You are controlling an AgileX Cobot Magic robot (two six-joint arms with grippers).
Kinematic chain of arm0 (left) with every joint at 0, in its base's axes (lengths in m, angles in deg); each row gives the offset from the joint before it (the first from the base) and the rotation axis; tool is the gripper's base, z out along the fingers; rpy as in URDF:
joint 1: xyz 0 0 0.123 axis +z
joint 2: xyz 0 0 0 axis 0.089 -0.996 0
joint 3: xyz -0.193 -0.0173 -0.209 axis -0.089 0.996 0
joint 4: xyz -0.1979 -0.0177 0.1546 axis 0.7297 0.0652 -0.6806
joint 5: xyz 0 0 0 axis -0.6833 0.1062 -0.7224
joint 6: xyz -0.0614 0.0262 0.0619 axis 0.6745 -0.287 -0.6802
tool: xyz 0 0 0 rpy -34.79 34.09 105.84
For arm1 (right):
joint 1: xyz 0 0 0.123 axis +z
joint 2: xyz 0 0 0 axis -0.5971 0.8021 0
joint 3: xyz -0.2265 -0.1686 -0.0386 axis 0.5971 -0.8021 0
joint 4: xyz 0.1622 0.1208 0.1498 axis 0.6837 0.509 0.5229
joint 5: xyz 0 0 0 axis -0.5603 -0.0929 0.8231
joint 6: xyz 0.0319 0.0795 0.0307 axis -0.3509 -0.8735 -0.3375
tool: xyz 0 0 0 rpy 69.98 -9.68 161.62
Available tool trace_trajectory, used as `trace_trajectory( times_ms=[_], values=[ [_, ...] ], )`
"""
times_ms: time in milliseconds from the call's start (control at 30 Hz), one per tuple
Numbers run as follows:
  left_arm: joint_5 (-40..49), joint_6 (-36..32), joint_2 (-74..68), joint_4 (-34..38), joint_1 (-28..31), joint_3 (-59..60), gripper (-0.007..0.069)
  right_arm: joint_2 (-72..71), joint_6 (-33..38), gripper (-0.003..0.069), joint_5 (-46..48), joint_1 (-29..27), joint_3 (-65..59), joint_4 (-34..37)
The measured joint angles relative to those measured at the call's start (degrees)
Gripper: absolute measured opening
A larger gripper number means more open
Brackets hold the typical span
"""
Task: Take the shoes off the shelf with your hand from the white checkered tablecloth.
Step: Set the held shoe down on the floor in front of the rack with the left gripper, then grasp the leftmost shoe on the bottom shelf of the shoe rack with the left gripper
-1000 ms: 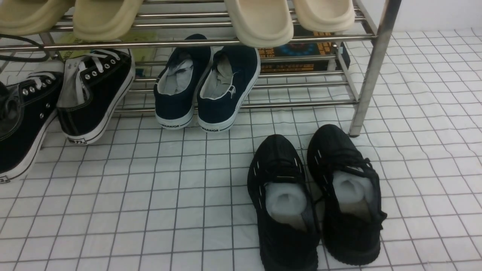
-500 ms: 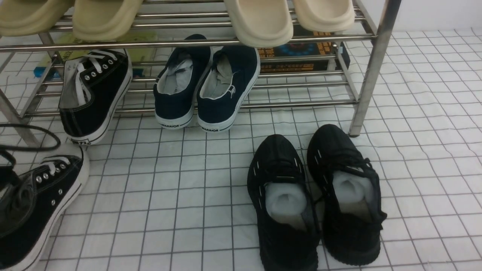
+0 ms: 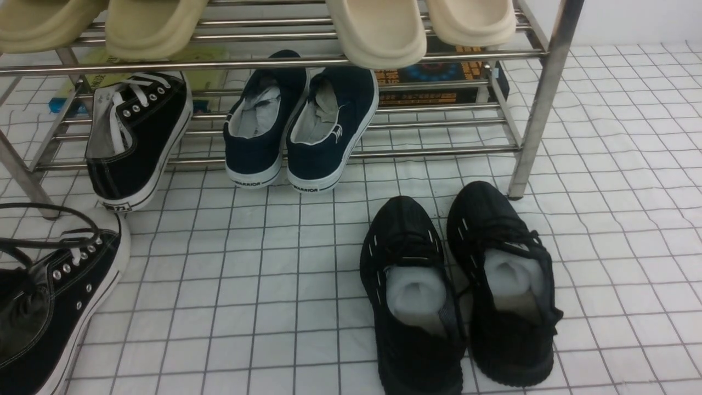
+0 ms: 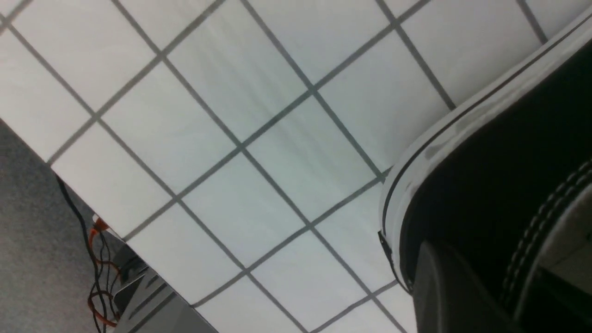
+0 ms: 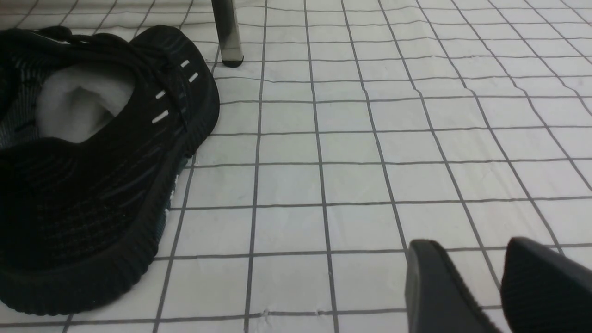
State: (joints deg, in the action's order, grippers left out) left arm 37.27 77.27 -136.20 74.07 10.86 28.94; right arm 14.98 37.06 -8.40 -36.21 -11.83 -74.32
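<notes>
one canvas sneaker (image 3: 49, 296) off the shelf (image 3: 537, 104), its mate (image 3: 137, 142) leaning on it.
left gripper (image 4: 485, 300) opens at the first one's heel over the tablecloth (image 3: 247, 285); right gripper (image 5: 481, 286) parted, empty.

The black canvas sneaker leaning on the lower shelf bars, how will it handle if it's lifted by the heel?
On the canvas sneaker, the upper probably gives under a pinch; the thick rubber sole should stay stiff. Leaning toe-up against the shelf bars, it may slide or tip when nudged.
</notes>
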Motion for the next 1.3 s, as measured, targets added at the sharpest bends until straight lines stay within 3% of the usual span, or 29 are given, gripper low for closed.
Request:
trace_trajectory(
  times_ms=[400, 567, 667, 767, 1000, 1300],
  values=[
    [5.8, -1.9, 1.4, -2.7, 0.0, -11.6, 0.0317, 0.0, 0.0, 0.0239, 0.0, 0.0, 0.0, 0.0],
    [2.5, -4.3, 1.3, 5.7, 0.0, -16.4, 0.0335, 0.0, 0.0, 0.0239, 0.0, 0.0, 0.0, 0.0],
    [-0.8, -10.4, 0.0, 18.3, 0.0, -19.7, 0.0337, 0.0, 0.0, 0.0239, 0.0, 0.0, 0.0, 0.0],
    [-2.8, -13.9, -2.6, 25.2, 0.0, -21.9, 0.0337, 0.0, 0.0, 0.0239, 0.0, 0.0, 0.0, 0.0],
    [-5.9, -14.6, -9.1, 27.7, 0.0, -26.5, 0.0354, 0.0, 0.0, 0.0239, 0.0, 0.0, 0.0, 0.0],
    [-9.7, -15.8, -15.9, 28.0, 0.0, -30.2, 0.0437, 0.0, 0.0, 0.0239, 0.0, 0.0, 0.0, 0.0]
  ],
)
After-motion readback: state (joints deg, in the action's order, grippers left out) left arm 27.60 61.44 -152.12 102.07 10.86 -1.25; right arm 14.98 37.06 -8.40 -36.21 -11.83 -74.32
